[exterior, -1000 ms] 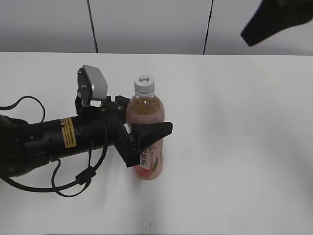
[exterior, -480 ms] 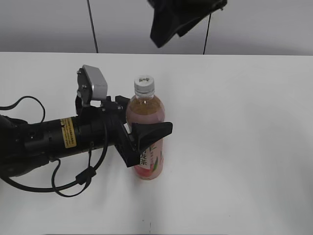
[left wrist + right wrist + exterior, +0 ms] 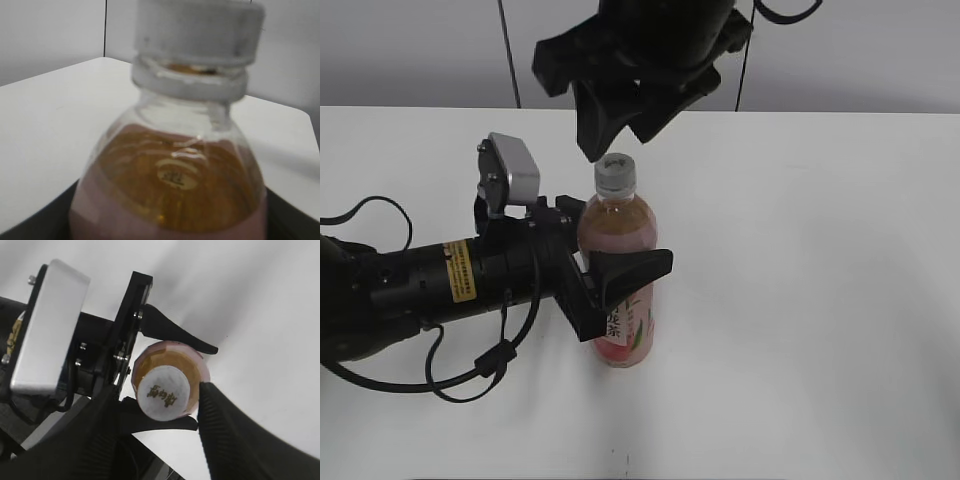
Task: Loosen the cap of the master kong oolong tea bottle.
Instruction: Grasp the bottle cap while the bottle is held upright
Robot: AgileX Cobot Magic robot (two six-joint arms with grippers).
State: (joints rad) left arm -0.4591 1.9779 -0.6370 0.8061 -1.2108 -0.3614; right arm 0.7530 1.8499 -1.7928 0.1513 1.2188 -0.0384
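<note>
My left end effector (image 3: 620,285) is clamped around the middle of the master kong oolong tea bottle (image 3: 620,270), one finger on each side of the label, holding it upright on the counter (image 3: 820,300). My right end effector (image 3: 617,125) hangs just above the cap (image 3: 616,174) with its fingers spread wide; on the right wrist feed the two fingers (image 3: 225,435) flank the cap (image 3: 164,392) without touching it. The left arm lies low and nearly flat across the counter from the left, its silver wrist camera (image 3: 512,172) on top and cables trailing behind. The right arm comes down steeply from the top of the exterior feed. The counter is plain white, and behind it I see a grey panelled wall (image 3: 420,50) with dark vertical seams.
</note>
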